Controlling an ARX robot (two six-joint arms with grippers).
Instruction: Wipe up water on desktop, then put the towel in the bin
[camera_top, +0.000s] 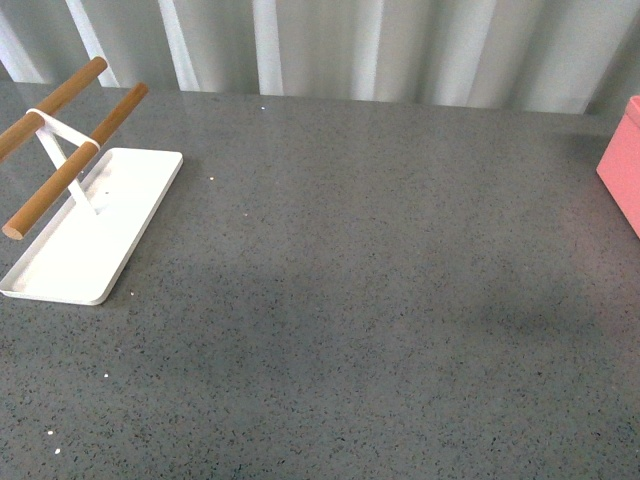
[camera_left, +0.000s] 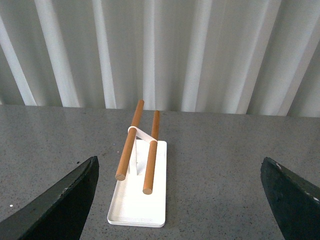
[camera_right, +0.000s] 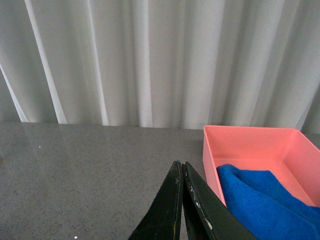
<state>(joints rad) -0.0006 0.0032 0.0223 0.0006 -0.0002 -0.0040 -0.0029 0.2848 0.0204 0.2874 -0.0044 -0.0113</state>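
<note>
The dark grey speckled desktop (camera_top: 350, 260) fills the front view; neither arm shows there. The salmon-pink bin (camera_top: 622, 168) stands at its right edge. In the right wrist view the bright blue towel (camera_right: 260, 205) lies inside the bin (camera_right: 250, 142). My right gripper (camera_right: 181, 167) is shut and empty, its tips beside the bin's near wall, above the desktop (camera_right: 90, 175). My left gripper (camera_left: 180, 172) is open and empty, its two black fingers (camera_left: 65, 200) wide apart above the desktop (camera_left: 220, 175).
A flat white tray (camera_top: 90, 235) with two wooden rods (camera_top: 75, 160) on a white stand sits at the left of the desktop; it also shows in the left wrist view (camera_left: 137, 200). A pale corrugated wall (camera_top: 350, 45) runs behind the desk.
</note>
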